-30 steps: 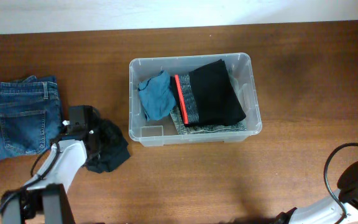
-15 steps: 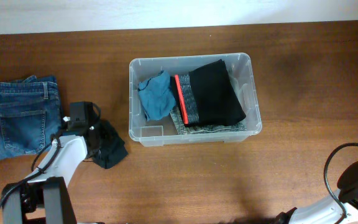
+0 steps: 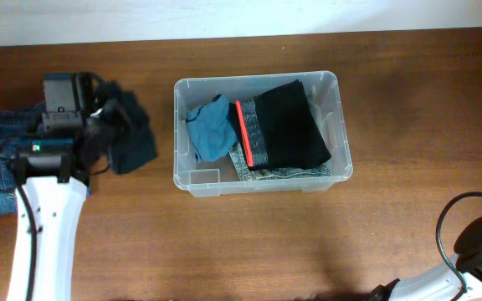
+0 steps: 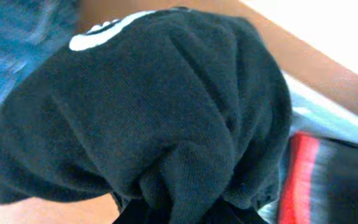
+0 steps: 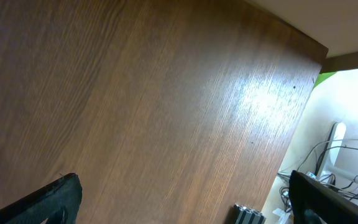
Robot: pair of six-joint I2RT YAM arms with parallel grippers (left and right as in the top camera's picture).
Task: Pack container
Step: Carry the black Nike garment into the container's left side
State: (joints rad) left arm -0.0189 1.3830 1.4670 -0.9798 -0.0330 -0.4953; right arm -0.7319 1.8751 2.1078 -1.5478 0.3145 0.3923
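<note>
Clear container (image 3: 178,159) sits mid-table (image 3: 408,100), holding a blue cloth (image 3: 210,130), a black folded garment (image 3: 289,125) with a red stripe, and a patterned cloth (image 3: 279,174) underneath. Left gripper (image 3: 107,124) is just left of it, near the jeans (image 3: 7,163), pinching a bunched dark garment (image 3: 132,138) that fills the left wrist view. Right gripper (image 5: 185,202) has fingers spread wide over the table.

White left arm (image 3: 44,226) — black wrist, cables.
</note>
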